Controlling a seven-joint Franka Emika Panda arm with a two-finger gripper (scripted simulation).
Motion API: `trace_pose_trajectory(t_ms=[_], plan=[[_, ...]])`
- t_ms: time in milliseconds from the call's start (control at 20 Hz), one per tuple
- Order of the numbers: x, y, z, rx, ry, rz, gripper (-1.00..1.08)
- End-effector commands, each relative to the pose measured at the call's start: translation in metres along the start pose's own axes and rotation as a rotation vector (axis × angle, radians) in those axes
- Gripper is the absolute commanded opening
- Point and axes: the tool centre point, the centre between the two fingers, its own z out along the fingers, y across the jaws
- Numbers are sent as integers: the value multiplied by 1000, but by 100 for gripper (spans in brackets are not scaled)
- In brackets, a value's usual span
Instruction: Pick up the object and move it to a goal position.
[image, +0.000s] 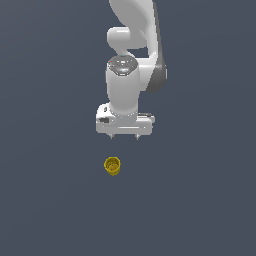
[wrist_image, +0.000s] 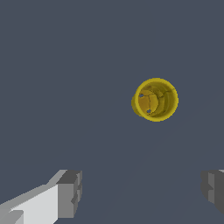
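Observation:
The object, a small yellow cup (image: 112, 166), stands mouth up on the dark grey floor, its rimmed lip showing as a ring in the wrist view (wrist_image: 155, 99). My white gripper (image: 124, 136) hangs above it, pointing straight down, slightly toward the exterior view's right of the cup and well clear of it. Its two fingers (wrist_image: 70, 193) are spread wide with nothing between them, and the cup lies ahead of the gap (wrist_image: 140, 192), not inside it.
A flat, uniform dark grey floor (image: 50, 200) spreads in every direction. The white arm (image: 135, 45) rises behind the gripper at the top of the exterior view. No goal marker shows.

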Motion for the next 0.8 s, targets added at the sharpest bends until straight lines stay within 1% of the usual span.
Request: trace_pose_trajectory(t_ms=[0,400,750], plan=[[0,0,0,0,0,0,100],[-2,-14,-7,17,-2,-33,100],[-2,-15,-7,17,-2,-36,100]])
